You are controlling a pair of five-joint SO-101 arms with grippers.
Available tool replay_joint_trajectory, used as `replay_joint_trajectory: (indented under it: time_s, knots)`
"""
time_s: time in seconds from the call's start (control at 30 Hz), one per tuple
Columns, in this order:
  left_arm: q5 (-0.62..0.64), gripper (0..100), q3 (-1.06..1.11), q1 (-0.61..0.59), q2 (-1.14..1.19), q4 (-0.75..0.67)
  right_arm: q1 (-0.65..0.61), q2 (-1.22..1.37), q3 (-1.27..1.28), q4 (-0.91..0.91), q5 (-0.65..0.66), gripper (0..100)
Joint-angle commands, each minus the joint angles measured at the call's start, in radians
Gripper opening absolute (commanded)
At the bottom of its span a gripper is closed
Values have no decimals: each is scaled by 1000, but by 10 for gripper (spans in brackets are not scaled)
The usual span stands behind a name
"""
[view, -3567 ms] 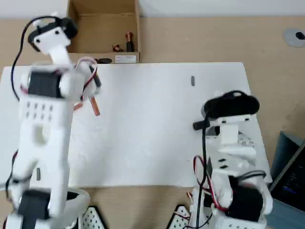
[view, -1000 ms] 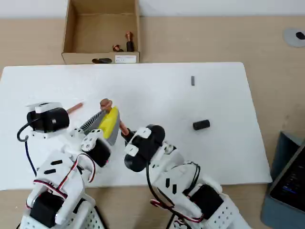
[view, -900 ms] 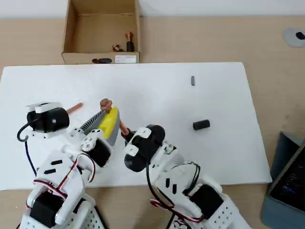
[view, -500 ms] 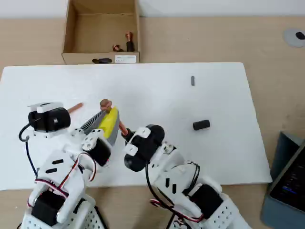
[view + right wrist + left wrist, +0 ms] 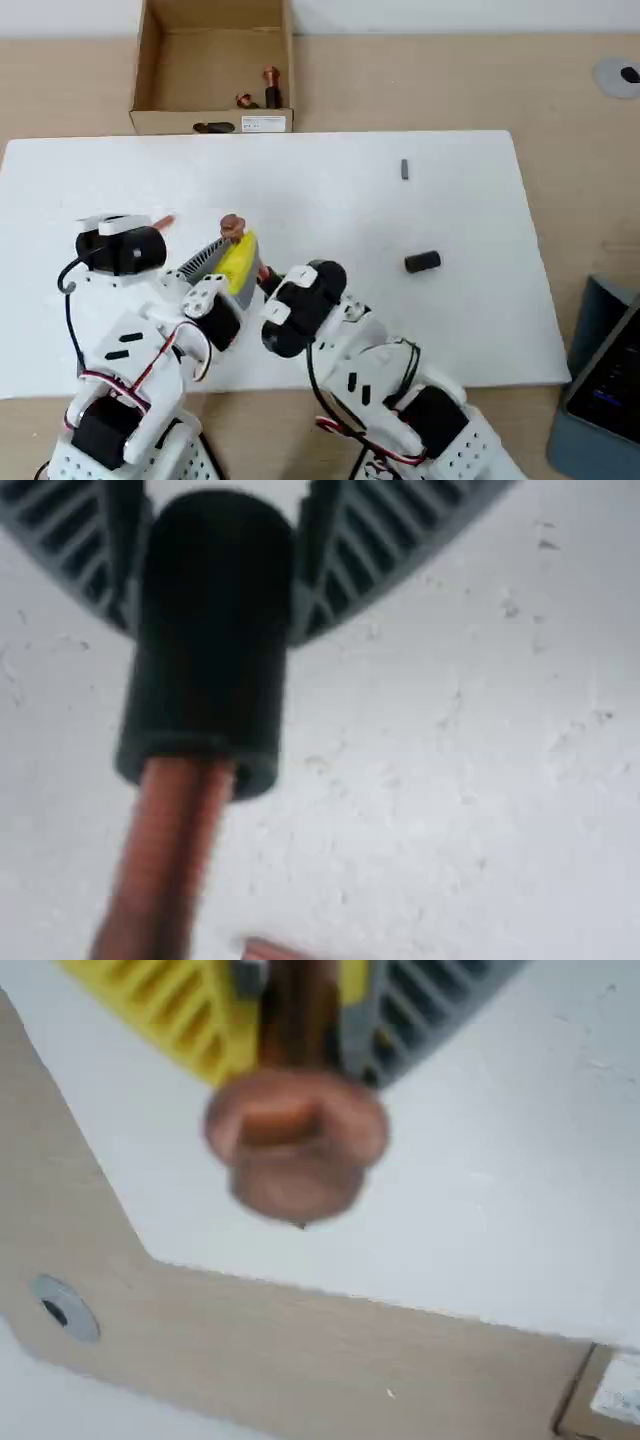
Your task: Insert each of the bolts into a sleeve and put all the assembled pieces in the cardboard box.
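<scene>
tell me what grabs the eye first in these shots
Near the front of the white mat, the left tool, with one yellow finger, grips a copper bolt while the right tool holds a black sleeve over the bolt's shaft end. Beyond the far edge, the cardboard box holds a few finished pieces, and a loose sleeve lies on the mat's right side.

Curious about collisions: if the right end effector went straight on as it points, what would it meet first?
Probably the bolt, already entering its sleeve, then the left end effector holding it.
</scene>
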Motion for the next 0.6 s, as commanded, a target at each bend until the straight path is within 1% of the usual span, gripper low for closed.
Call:
replay_joint_trajectory:
  time_s: [0.0,0.23,0.43,0.5,0.57]
  knots:
    - [3,1,-26,68,-1,43,-12,-119,-65,-31,8,9]
    - [3,1,-87,160,-1,245,-12,-119,-65,-31,8,9]
    - [3,14,-80,153,-1,269,-12,-119,-64,-31,8,9]
    - [3,79,-80,149,-1,269,-12,-119,-62,-31,8,9]
    - [3,181,-80,135,1,270,-12,-119,-62,-31,8,9]
